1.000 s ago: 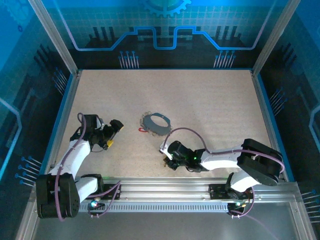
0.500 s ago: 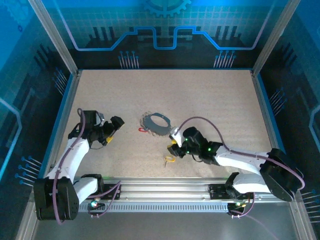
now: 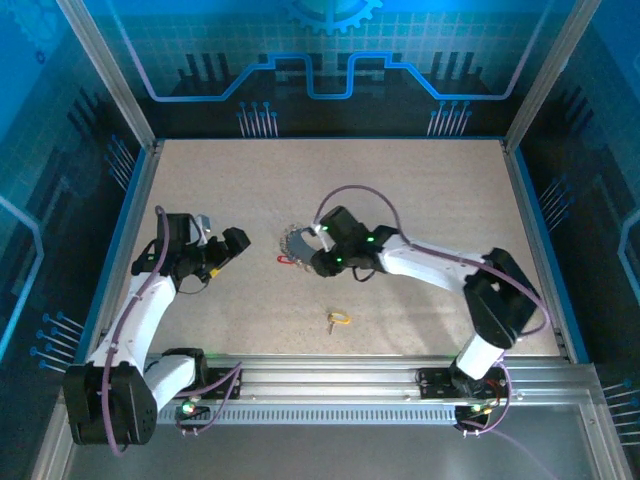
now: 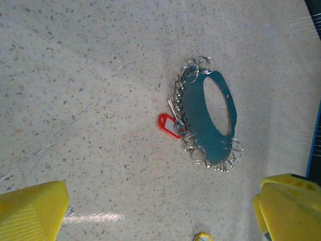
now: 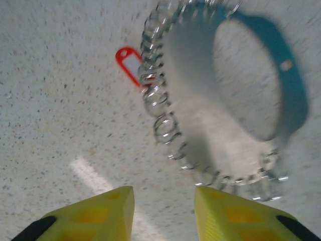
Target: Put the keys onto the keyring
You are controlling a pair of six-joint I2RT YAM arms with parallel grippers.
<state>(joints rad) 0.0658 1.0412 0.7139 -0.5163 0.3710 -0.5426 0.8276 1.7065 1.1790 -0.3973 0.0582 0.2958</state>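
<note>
Your left jaws are standing spread wide and empty over the left part of the counter (image 3: 420, 190), their yellow pads (image 4: 31, 213) showing at both bottom corners of the left wrist view, well apart from the keys and the loop. Your right jaws are hanging just over the keyring's teal oval strap loop (image 4: 201, 131), parted with a clear gap of bare counter between their pads (image 5: 88, 213), and they are pinching nothing. The strap loop is lying flat near the middle of the counter, with a row of small silver rings (image 4: 193, 68) fringing its edge. The red-headed key (image 4: 169, 125) is lying on the loop's left side in the top view, touching the rings; whether it is threaded on one, you cannot tell. The yellow-headed key (image 3: 340, 320) is lying alone on the counter, nearer the arm bases and apart from the loop
</note>
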